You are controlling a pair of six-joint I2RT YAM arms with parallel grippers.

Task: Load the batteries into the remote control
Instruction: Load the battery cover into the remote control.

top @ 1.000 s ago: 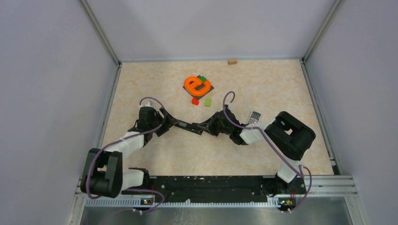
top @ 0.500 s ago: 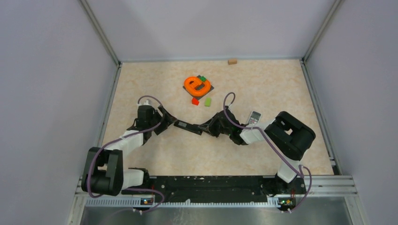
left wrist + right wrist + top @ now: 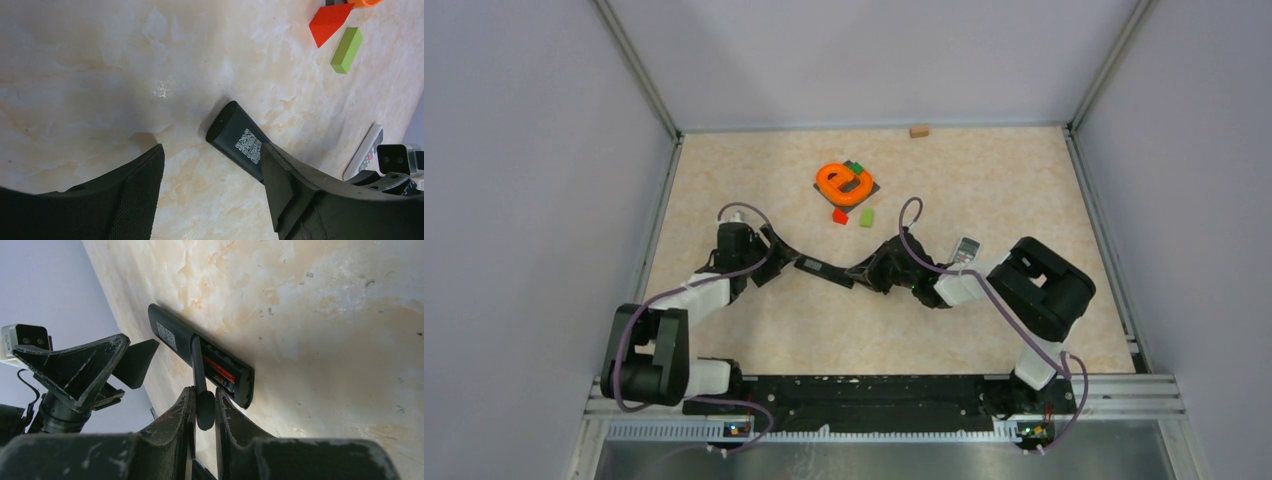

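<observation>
The right claw (image 3: 204, 396) is nearly shut, pinching the thin black battery cover (image 3: 198, 365), which stands edge-on at the open compartment of the black remote control (image 3: 167, 335) lying on the tabletop (image 3: 310, 315). An orange-red battery (image 3: 218, 371) sits inside the compartment. The left claw (image 3: 210, 150) gapes wide and holds nothing, one finger hiding part of the remote's left end. By the right arm lies a light-coloured remote (image 3: 965, 251). Farther off are a red block (image 3: 839, 215), a green block (image 3: 866, 216) and an orange ring (image 3: 842, 180).
</observation>
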